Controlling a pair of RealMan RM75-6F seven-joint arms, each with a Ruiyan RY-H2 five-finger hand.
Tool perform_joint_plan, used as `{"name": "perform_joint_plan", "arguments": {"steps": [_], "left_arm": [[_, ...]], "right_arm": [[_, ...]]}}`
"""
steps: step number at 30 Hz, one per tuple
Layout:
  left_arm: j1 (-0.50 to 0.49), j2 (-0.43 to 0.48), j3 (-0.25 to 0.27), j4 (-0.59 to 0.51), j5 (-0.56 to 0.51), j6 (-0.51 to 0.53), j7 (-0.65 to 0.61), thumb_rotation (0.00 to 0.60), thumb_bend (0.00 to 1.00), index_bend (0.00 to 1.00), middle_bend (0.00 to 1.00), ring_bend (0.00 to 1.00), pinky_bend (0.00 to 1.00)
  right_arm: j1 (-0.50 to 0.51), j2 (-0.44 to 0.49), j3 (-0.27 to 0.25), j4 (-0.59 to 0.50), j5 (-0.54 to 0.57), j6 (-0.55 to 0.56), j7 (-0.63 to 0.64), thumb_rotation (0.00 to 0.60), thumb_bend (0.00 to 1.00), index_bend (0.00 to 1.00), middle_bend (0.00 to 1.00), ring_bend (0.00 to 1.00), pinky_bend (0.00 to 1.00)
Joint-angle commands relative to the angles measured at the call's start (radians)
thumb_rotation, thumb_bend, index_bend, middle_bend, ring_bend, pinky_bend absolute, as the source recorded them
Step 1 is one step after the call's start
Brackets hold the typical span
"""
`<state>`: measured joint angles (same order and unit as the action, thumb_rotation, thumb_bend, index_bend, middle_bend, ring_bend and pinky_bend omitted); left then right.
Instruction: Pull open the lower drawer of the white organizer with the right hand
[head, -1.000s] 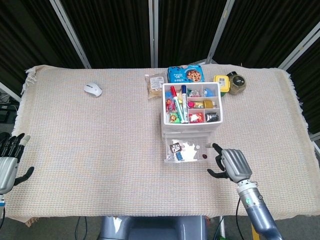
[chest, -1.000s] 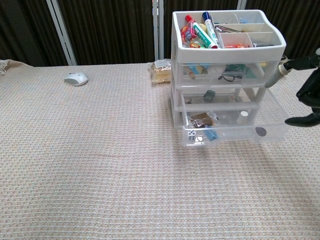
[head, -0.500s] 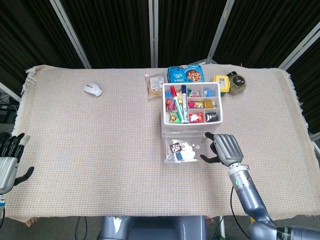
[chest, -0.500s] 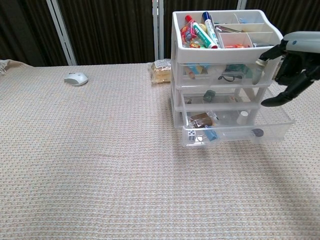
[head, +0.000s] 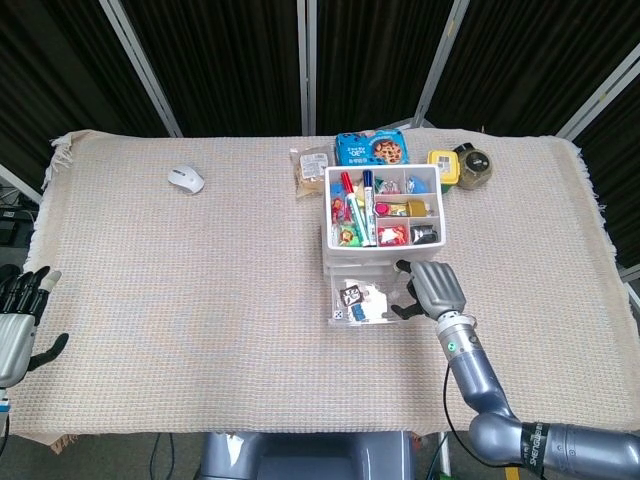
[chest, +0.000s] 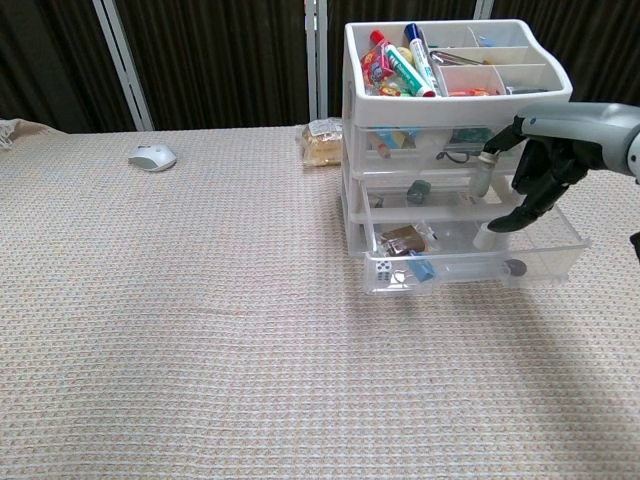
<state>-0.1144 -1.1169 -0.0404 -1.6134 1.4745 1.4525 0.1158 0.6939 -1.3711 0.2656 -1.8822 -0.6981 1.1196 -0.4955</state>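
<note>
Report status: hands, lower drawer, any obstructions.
Right hand empty, fingers curled above the drawer. Left hand open, idle at table edge. Lower drawer pulled out. Nothing blocking.

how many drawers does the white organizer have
3, stacked under the top tray: upper drawer, middle drawer, and lower drawer, which is pulled out.

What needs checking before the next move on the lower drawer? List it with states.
1. Lower drawer pulled out of organizer: ok, it sticks out in front.
2. Right hand holding nothing: ok, fingers apart over the drawer.
3. Hand touching drawer rim: cannot tell.
4. Upper drawers shut: ok.
5. Left hand out of the way: ok, at table edge.
6. Mouse away from organizer: ok.
</note>
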Motion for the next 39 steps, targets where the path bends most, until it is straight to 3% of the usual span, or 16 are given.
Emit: {"name": "perform_joint_plan", "arguments": {"steps": [1, 7, 14, 21, 28, 39], "left_arm": [[0.000, 0.000, 0.000, 0.000, 0.000, 0.000, 0.000, 0.600, 0.32, 0.00, 0.00, 0.00, 0.00], [0.001, 0.000, 0.000, -0.001, 0.000, 0.001, 0.002, 0.600, 0.32, 0.00, 0.00, 0.00, 0.00], [0.000, 0.001, 0.000, -0.001, 0.000, -0.001, -0.001, 0.600, 0.32, 0.00, 0.00, 0.00, 0.00], [0.000, 0.001, 0.001, -0.001, 0.000, 0.000, 0.000, 0.600, 0.32, 0.00, 0.00, 0.00, 0.00], [0.000, 0.001, 0.000, -0.001, -0.001, -0.001, 0.001, 0.600, 0.32, 0.00, 0.00, 0.00, 0.00], [0.001, 0.000, 0.000, -0.002, -0.002, 0.001, 0.004, 0.600, 0.32, 0.00, 0.00, 0.00, 0.00]], "right_arm": [[0.003, -0.007, -0.006, 0.006, -0.004, 0.003, 0.001, 0.600, 0.15, 0.52, 1.00, 1.00, 0.57], [0.017, -0.029, -0.015, 0.028, 0.002, 0.005, -0.005, 0.600, 0.15, 0.52, 1.00, 1.00, 0.57], [0.026, -0.055, -0.029, 0.076, -0.006, 0.032, -0.024, 0.600, 0.05, 0.54, 1.00, 1.00, 0.57], [0.026, -0.071, -0.046, 0.105, -0.050, 0.051, -0.031, 0.600, 0.03, 0.54, 1.00, 1.00, 0.57], [0.012, -0.087, -0.064, 0.132, -0.103, 0.073, -0.020, 0.600, 0.02, 0.58, 1.00, 1.00, 0.57], [-0.028, -0.093, -0.120, 0.098, -0.192, 0.117, -0.029, 0.600, 0.05, 0.53, 1.00, 1.00, 0.57]]}}
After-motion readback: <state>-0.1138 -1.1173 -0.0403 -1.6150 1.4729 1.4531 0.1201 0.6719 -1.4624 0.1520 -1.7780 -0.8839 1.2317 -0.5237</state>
